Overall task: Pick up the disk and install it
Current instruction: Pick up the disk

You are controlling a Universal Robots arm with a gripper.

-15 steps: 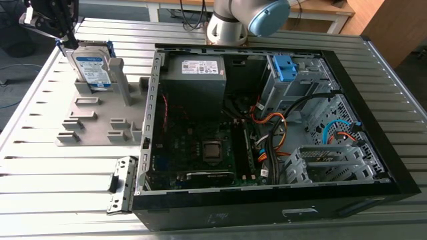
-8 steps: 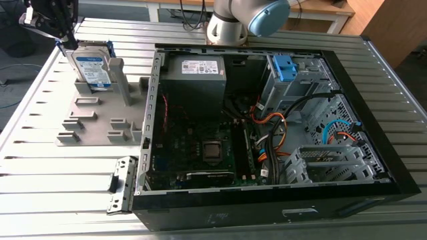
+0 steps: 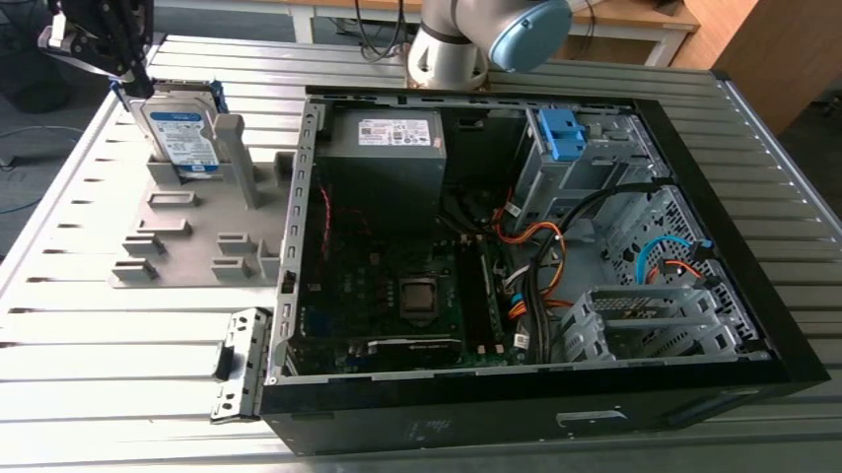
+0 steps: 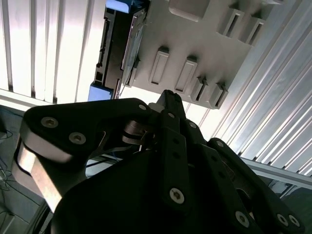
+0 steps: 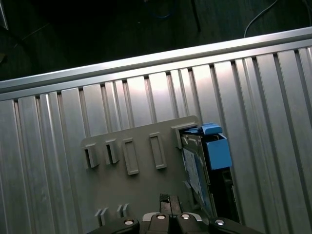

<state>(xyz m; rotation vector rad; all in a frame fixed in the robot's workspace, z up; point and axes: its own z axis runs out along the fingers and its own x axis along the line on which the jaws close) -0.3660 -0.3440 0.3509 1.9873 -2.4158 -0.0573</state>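
Note:
The disk (image 3: 184, 136), silver with a white-and-blue label and a blue carrier frame, stands upright on its edge in a grey slotted holder (image 3: 172, 246) at the exterior view's left. My gripper (image 3: 121, 69) hangs just above and in front of the disk's top edge, apart from it. In the second wrist view the gripper's black linkage (image 4: 165, 146) fills the foreground, with the disk (image 4: 119, 48) and holder (image 4: 195, 39) beyond it. In the first wrist view the disk (image 5: 197, 175) with its blue frame sits at the holder's (image 5: 136, 190) end.
An open black computer case (image 3: 776, 325) lies to the exterior view's right of the holder, with a grey power supply box (image 3: 382, 158), a motherboard, cables and a bare blue bracket (image 3: 562, 133) in a metal bay. Everything rests on a slatted metal table (image 3: 105, 335).

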